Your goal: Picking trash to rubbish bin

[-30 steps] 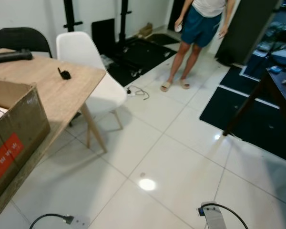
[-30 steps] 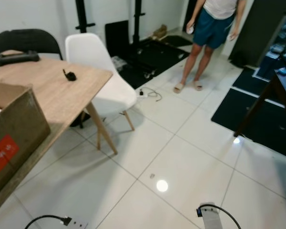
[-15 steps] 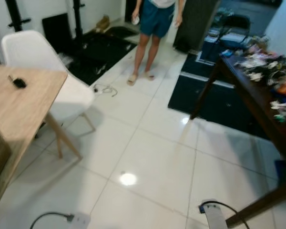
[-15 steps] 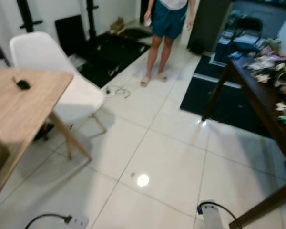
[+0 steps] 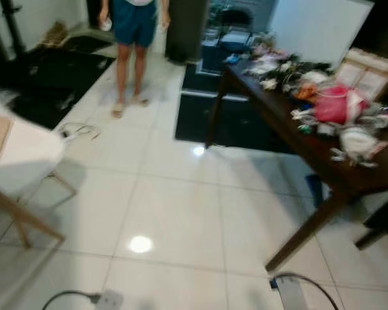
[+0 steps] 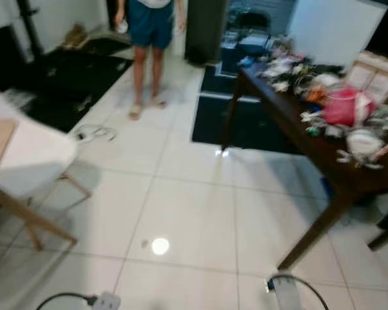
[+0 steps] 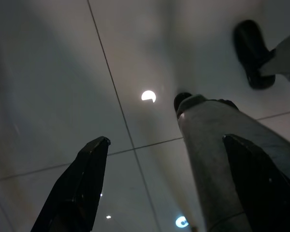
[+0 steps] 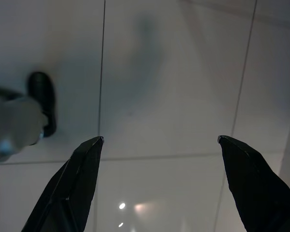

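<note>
White floor tiles (image 5: 181,213) lie bare beneath both idle grippers, left (image 7: 169,183) and right (image 8: 159,183), jaws wide and empty, while the robot's turn has brought a dark desk (image 5: 297,139) heaped with likely trash (image 5: 333,106) into view, a person (image 5: 134,39) beyond, no bin visible.

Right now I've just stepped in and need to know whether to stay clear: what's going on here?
Nothing is being handled at this moment. The robot stands on the white tile floor with both arms hanging: the left gripper and right gripper point at the tiles, open and empty. Ahead on its right is a dark wooden table heaped with clutter, including a pink item. On its left is a white chair. A person stands farther back. No rubbish bin can be made out.
</note>
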Available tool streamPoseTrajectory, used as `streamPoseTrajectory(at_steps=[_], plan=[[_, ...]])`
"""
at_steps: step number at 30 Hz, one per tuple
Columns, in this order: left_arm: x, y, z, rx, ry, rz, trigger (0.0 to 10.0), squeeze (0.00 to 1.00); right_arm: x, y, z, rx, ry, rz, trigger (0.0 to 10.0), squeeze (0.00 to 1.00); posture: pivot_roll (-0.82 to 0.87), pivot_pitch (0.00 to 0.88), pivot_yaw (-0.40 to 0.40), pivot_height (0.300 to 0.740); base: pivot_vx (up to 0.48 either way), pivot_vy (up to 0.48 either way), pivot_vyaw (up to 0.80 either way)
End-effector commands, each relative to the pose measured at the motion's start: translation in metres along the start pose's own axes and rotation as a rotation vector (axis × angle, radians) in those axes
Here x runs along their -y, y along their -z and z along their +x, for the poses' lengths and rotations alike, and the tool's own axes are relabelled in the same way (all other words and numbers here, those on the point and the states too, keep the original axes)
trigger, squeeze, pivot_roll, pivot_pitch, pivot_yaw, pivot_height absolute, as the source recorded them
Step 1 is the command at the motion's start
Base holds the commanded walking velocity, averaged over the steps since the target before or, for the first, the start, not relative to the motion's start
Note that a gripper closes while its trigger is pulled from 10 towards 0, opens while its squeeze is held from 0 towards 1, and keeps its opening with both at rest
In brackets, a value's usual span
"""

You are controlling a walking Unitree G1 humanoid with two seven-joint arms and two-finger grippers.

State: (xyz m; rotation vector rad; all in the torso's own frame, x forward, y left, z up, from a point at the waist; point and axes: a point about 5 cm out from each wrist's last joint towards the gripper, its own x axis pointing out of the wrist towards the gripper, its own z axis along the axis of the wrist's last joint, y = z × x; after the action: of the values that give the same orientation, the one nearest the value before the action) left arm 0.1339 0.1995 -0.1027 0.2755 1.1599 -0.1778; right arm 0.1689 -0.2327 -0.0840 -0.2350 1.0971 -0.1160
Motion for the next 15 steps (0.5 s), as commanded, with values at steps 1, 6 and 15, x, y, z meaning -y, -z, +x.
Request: streamPoseTrajectory(at_steps=[1,6,15], plan=[[0.0089,0.0104,-0.0002,-0.044,0.028,0.004,10.0,0.0,0.0045,0.0042,-0.0003,-0.018,0.009,0.003,10.0,0.0,0.07,0.047,-0.069,0.74,0.0,0.0,-0.76],[0.0115,0.0114,0.0,-0.052,0.032,-0.007,10.0,0.0,0.0066,0.0051,-0.0004,-0.022,0.013,-0.005,10.0,0.0,0.07,0.047,-0.072,0.74,0.0,0.0,-0.77],[0.0132,0.0133,-0.0001,-0.06,0.032,-0.014,10.0,0.0,0.0075,0.0062,-0.0005,-0.021,0.008,-0.052,10.0,0.0,0.07,0.049,-0.075,0.74,0.0,0.0,-0.51]])
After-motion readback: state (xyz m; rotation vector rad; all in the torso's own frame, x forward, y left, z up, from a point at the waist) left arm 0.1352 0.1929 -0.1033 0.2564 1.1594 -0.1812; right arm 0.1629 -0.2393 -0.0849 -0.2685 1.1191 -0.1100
